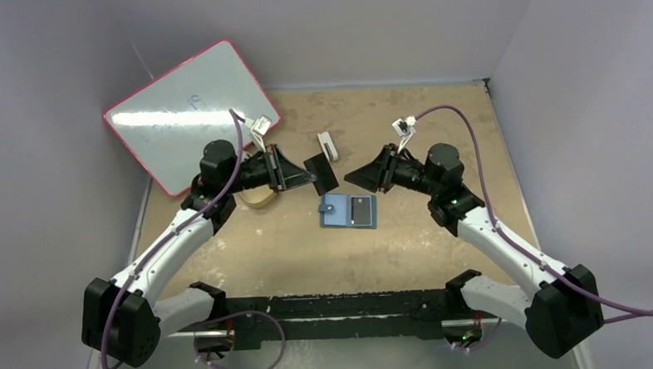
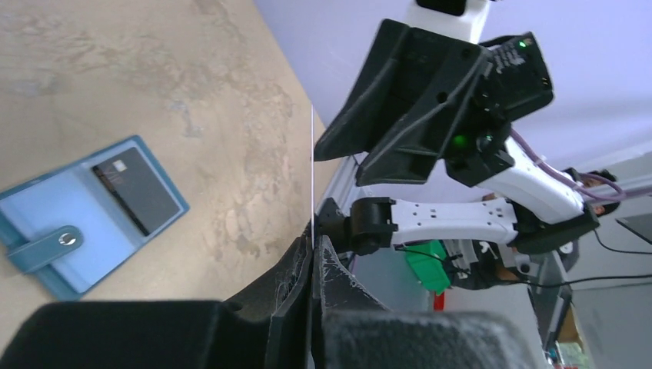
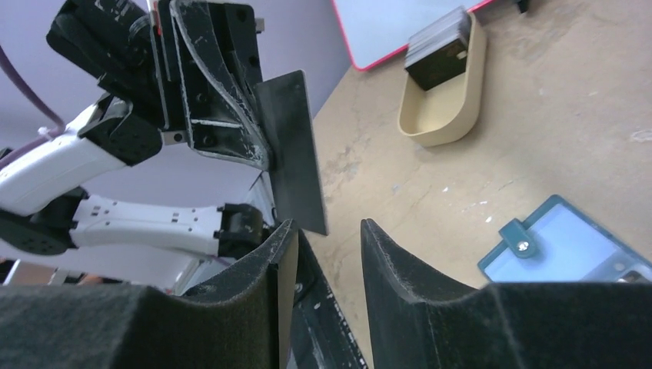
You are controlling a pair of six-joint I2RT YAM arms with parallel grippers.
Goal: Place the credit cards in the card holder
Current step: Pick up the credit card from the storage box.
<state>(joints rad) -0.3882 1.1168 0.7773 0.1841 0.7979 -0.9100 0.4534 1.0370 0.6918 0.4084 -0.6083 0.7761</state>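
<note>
Clamping a dark card (image 3: 296, 150) by one edge, the left gripper (image 3: 257, 146) is shut on it and holds it roughly level off the table, the free end sticking out beyond the fingertips. From the left wrist the card shows only as a thin line rising from between the closed fingers (image 2: 296, 292).

Straight ahead of that gripper, the right gripper (image 3: 329, 231) faces it tip to tip. Its jaws stand partly apart, and one corner of the card sits at the mouth of the gap. Whether either pad touches it cannot be told.

Below and just on the near side of the two tips, the teal card holder (image 1: 341, 213) lies open and flat on the table, with a second card (image 1: 360, 209) tucked in its pocket.

Beyond the tips lies a small white block (image 1: 328, 145). Behind the left gripper, a tan tray (image 3: 438, 115) holds a stack of cards (image 3: 438, 50), and past it a red-rimmed whiteboard (image 1: 187, 107) leans at the wall.
</note>
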